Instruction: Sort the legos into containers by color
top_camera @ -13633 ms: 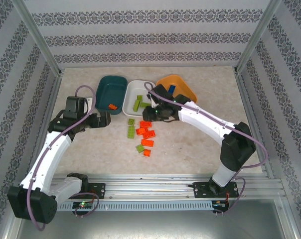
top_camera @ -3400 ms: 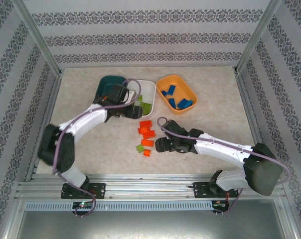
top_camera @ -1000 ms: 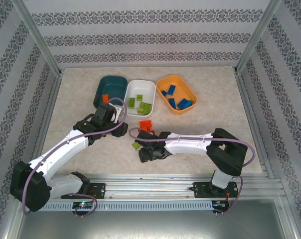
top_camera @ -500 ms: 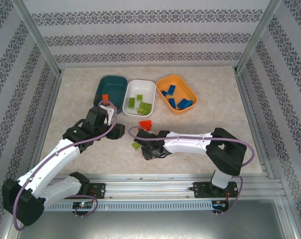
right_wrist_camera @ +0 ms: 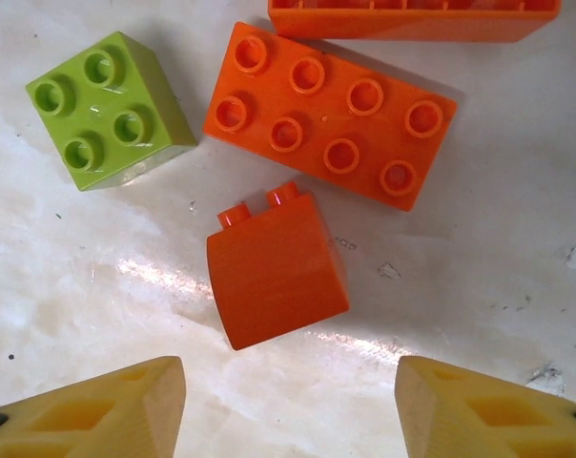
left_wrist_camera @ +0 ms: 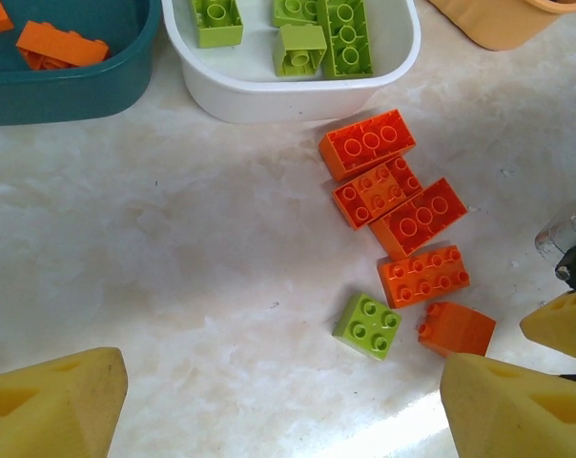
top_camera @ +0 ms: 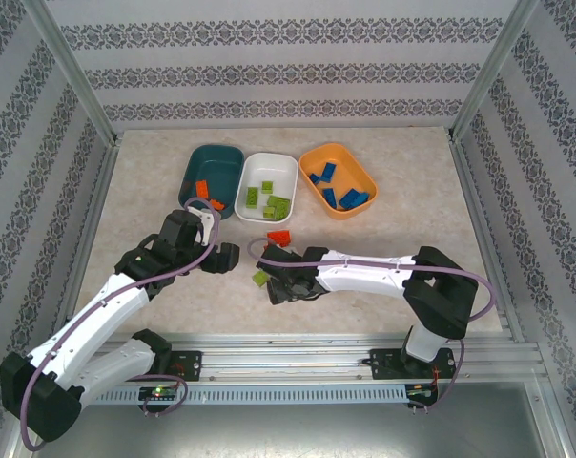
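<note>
**Small orange brick lying untouched ahead of the open right jaws**

The small orange brick (right_wrist_camera: 277,277), smooth-sided and tipped over so that two studs point away, is seen on the counter (right_wrist_camera: 498,277). It lies just beyond the gap between the yellow wedge-shaped pads (right_wrist_camera: 92,410) of the right jaws, which are spread apart and grip nothing. A lime-green four-stud brick (right_wrist_camera: 107,110) and an orange eight-stud brick (right_wrist_camera: 331,129) are set just beyond it, neither touching it. The left jaws are held wide open and empty over the counter, near the loose bricks. Orange bricks (left_wrist_camera: 59,46) are kept in the dark teal tray (top_camera: 216,170), green bricks (top_camera: 269,198) in the white tray (top_camera: 280,164), and blue bricks (top_camera: 350,197) in the orange tray (top_camera: 338,149). Compared with a second earlier, the left arm has been drawn back from the teal tray, and one more orange brick is uncovered at its near corner. The counter is pale and marbled. The trays are glossy, rounded plastic.
</note>
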`<action>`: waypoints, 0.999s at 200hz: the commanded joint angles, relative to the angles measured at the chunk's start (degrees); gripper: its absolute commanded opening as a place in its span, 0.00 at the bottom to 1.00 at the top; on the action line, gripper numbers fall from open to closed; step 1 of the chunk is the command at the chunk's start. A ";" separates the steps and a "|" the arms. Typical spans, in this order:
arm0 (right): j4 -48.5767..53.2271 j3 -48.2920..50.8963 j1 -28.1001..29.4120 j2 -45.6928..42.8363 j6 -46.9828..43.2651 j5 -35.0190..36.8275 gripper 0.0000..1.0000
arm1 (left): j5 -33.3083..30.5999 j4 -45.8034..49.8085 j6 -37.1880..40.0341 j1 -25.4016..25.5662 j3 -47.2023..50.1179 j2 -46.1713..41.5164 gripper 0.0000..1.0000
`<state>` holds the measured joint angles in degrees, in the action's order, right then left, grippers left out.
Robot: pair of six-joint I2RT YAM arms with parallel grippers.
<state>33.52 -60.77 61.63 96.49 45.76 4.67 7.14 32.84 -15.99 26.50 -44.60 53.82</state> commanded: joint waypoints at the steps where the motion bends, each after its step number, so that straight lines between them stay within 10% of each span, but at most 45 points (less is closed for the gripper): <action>1: 0.58 -2.50 -0.43 2.03 -1.26 -0.06 0.64 | 0.52 1.89 -0.33 -0.62 0.56 -0.66 0.86; 73: -0.38 -7.17 -3.15 9.98 -4.00 -2.75 0.63 | -0.20 3.85 0.43 -0.79 0.65 -2.33 0.87; 117: -0.89 -6.49 -3.37 10.74 -4.54 -3.00 0.47 | -0.23 3.78 0.43 -0.92 0.91 -2.93 0.87; 200: -2.41 -4.99 -5.30 -0.23 -3.97 -5.59 0.34 | -2.85 5.02 -1.50 -1.09 0.52 -5.52 0.88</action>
<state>32.38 -65.43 58.19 102.45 41.80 1.83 6.81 35.44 -15.99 26.44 -44.58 51.13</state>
